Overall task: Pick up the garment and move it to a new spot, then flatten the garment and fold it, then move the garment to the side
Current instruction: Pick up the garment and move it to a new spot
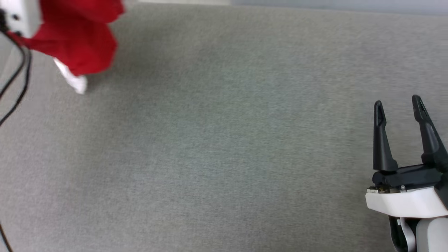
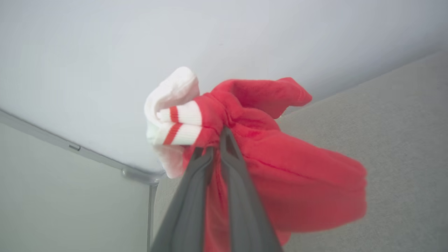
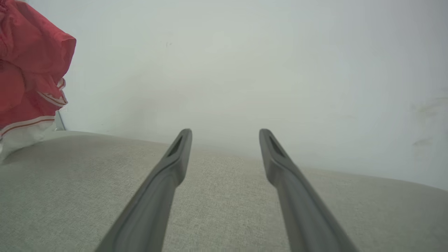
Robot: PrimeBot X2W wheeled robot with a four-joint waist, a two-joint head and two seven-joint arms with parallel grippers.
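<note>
Red jersey shirt (image 1: 78, 42), one only, hangs bunched over the far left corner of the grey fabric surface (image 1: 224, 147), clenched by the left gripper (image 2: 216, 141). The right gripper (image 1: 398, 105) stands released over its near right side.

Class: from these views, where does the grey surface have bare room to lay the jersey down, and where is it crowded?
Bare: the middle of the grey surface, between the garment held by the left gripper at upper left and the open right gripper at lower right. Crowded: the left edge, with black cables.
</note>
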